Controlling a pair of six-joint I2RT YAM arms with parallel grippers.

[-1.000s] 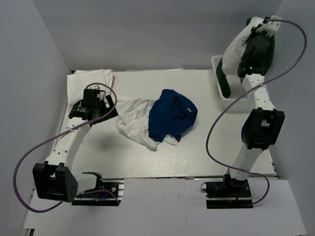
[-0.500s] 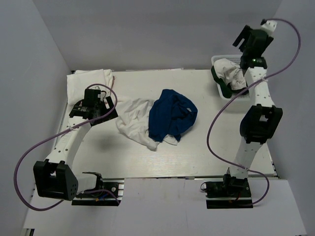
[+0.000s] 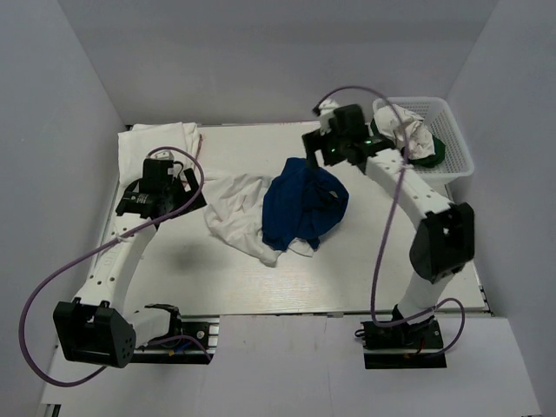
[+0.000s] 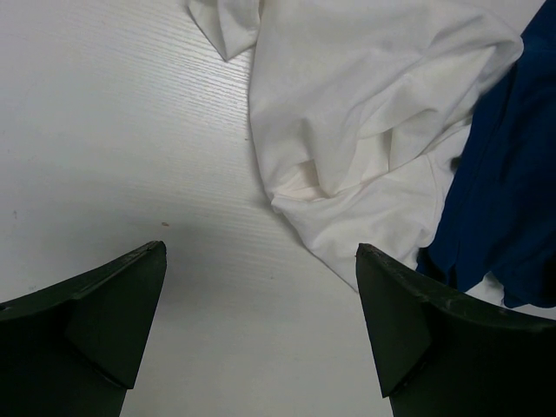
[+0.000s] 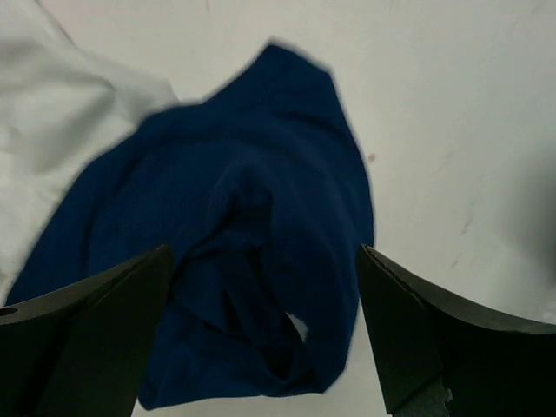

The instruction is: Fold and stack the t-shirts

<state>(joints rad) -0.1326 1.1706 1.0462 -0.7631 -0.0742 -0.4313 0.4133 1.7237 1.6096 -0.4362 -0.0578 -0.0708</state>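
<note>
Right wrist view has the right gripper (image 5: 262, 261) spread wide, both fingers bare and holding nothing. It hangs above the blue shirt (image 5: 261, 200), which fills the gap between them; the tips are clear of the cloth. That shirt lies crumpled near the middle of the table (image 3: 365, 261), its left edge lapping over a white shirt (image 4: 347, 113), also crumpled, that spreads toward the left arm. Left wrist view shows the left gripper (image 4: 261, 261) just as wide and empty, its fingers over bare tabletop, with the white shirt's edge just ahead of them and a strip of the blue one at the right. A folded shirt (image 3: 156, 143) lies flat in the far left corner, apart from the pile and just beyond the left gripper. In the far right corner stands a lattice basket (image 3: 459, 148) holding a white bundle (image 3: 400, 122) beside a green cloth (image 3: 434, 149). Seen from the top external view, the right arm rises from its base at the near right, bends at an elbow by the right edge and slants inward, so its wrist sits over the blue shirt's far edge, near the basket. The left arm runs up the left side and bends inward, its wrist just left of the white shirt. A purple cable (image 3: 375, 252) loops along each arm.
</note>
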